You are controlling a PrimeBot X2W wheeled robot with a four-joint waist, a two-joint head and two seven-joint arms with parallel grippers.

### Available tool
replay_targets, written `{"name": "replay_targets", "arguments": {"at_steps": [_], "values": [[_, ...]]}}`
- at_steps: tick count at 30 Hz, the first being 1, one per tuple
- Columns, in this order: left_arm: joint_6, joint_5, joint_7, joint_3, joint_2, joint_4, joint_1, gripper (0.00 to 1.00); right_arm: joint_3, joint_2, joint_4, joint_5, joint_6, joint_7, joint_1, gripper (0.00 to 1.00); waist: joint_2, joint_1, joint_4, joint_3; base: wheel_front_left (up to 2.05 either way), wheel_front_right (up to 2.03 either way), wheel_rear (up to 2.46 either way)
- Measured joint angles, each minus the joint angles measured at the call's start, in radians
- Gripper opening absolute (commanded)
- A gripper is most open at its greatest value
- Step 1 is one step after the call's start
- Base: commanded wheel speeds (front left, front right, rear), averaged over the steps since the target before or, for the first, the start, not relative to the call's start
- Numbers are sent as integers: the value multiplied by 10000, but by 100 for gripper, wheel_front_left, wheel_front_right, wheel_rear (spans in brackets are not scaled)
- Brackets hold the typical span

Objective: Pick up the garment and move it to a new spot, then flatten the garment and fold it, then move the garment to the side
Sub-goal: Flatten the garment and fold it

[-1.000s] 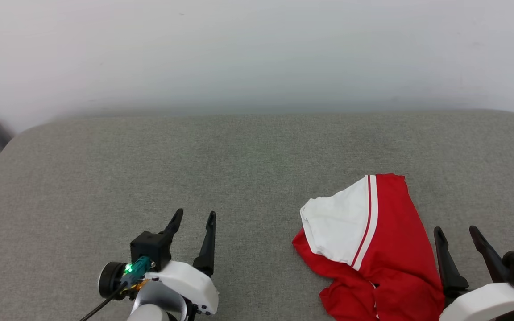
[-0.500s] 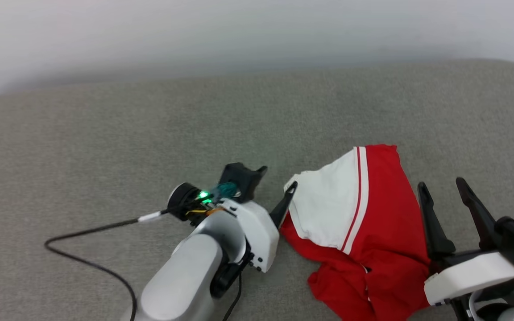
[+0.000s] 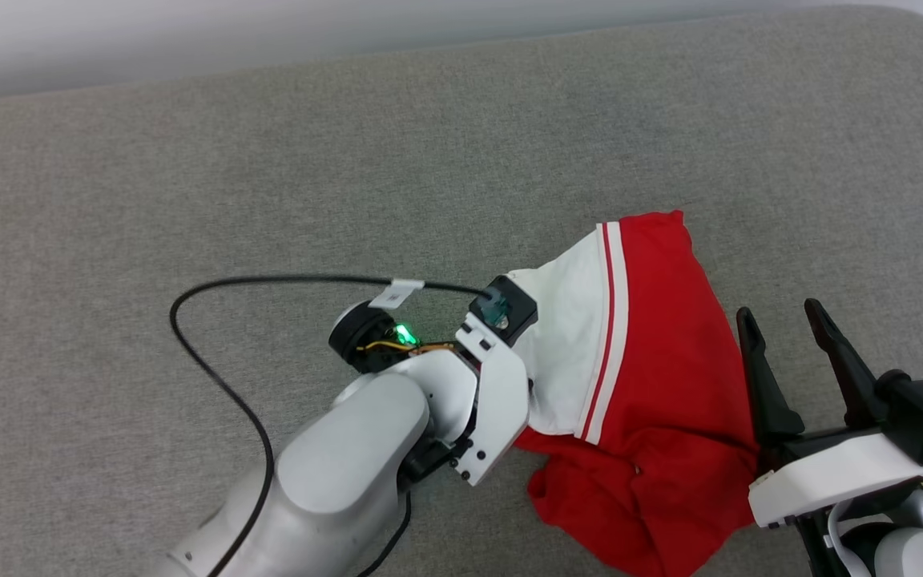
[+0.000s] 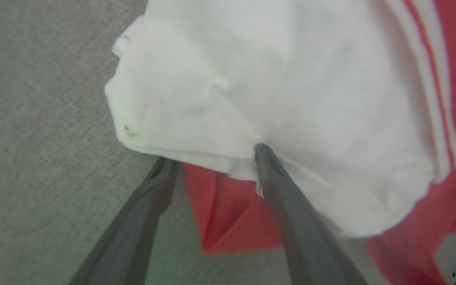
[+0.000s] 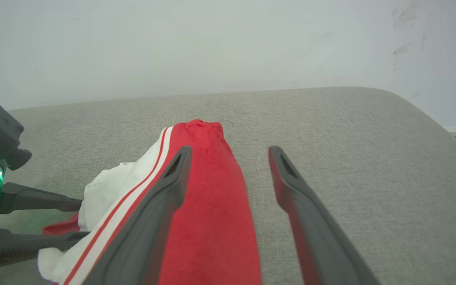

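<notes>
Left wrist view: left gripper found open, jaws set astride the hem of the white sleeve of the garment, one fingertip dug into the white cloth, the other tucked at the sleeve's lower edge, not yet clamped. Garment recorded lying crumpled on the grey cushion, red body bunched beneath and beside the sleeve. Judged light, limp and not fragile; likely to sag, drag and unfold when lifted rather than slip. Best taken at a doubled hem or seam such as this sleeve edge, with a second hold on the red body's far side to spread the cloth. Right wrist view: right gripper found open and empty, poised over the garment's opposite edge, one finger above red cloth, the other above bare cushion just beside it; contact not determinable. Added here over the left wrist view: the ridged height of the red fold, and the left gripper's fingers side-on at the sleeve. Head view: supplies the whole outline, heaped rather than flat, a gripper on each side of the garment; left fingertips masked by the wrist, so bite on the sleeve best checked in the left wrist view.
</notes>
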Motion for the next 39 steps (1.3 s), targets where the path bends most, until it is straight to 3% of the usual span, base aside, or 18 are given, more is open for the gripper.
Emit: {"name": "replay_targets", "arguments": {"at_steps": [2, 3, 5, 6, 12, 16, 22, 27, 32, 33, 34, 35, 36, 39], "values": [[4, -443, 704, -499, 219, -107, -385, 94, 33, 0, 113, 65, 0, -58, -51, 100, 0, 0, -55, 100, 0, 0, 0], [4, -663, 1001, -717, 314, -155, -560, 52, 54, 6, 157, 71, 0, -96, -95, 100, 0, 0, -80, 138, 0, 0, 0], [4, -1009, 1396, -1020, 491, -253, -808, 27, 81, 6, 261, 88, 0, -167, -181, 100, 0, 0, -138, 189, 0, 0, 0], [4, -1158, 1452, -1120, 556, -293, -872, 0, 100, 6, 313, 88, 0, -188, -187, 100, 0, 0, -167, 206, 0, 0, 0], [-8, -1281, 658, -1198, 771, -301, -904, 0, 2, 8, 587, 144, 0, -268, -191, 100, 0, 0, -169, 29, 0, 0, 0], [385, -1185, -226, -872, 1011, -598, -724, 0, -111, 8, 671, 136, 0, -192, -140, 100, 0, 0, -3, -313, 0, 0, 0], [1285, -1419, -917, -236, 1741, -1712, 263, 0, -232, 8, 589, 94, 0, 17, 146, 100, 0, 0, 461, -882, 0, 0, 0], [2150, -2008, -1007, 203, 2525, -2594, 1977, 0, -307, 12, 441, 77, 0, 163, 384, 100, 0, 0, 900, -1315, 0, 0, 0], [2897, -2849, -1200, 577, 2911, -2815, 3889, 0, -336, 13, 293, 69, 0, 307, 579, 100, 0, 0, 1234, -1696, 0, 0, 0], [2936, -2986, -1296, 612, 2871, -2826, 4118, 15, -370, 13, 247, 67, 0, 332, 642, 100, 0, -1, 1300, -1749, 0, 0, 0], [2982, -3068, -1373, 639, 2821, -2815, 4288, 42, -387, 15, 209, 63, 0, 364, 691, 100, 0, -1, 1362, -1797, 0, 0, 0], [3001, -3195, -1461, 686, 2725, -2790, 4422, 86, -410, 15, 186, 56, 0, 376, 718, 100, 0, -1, 1416, -1843, 0, 0, 0], [3018, -3336, -1572, 754, 2627, -2738, 4558, 100, -408, 13, 155, 50, 0, 416, 729, 100, 0, -1, 1463, -1894, 0, 0, 0], [3097, -3356, -2040, 886, 2474, -2621, 4768, 100, -422, 13, 46, 6, 0, 516, 830, 100, 0, -1, 1568, -2063, 0, 0, 0]]}}
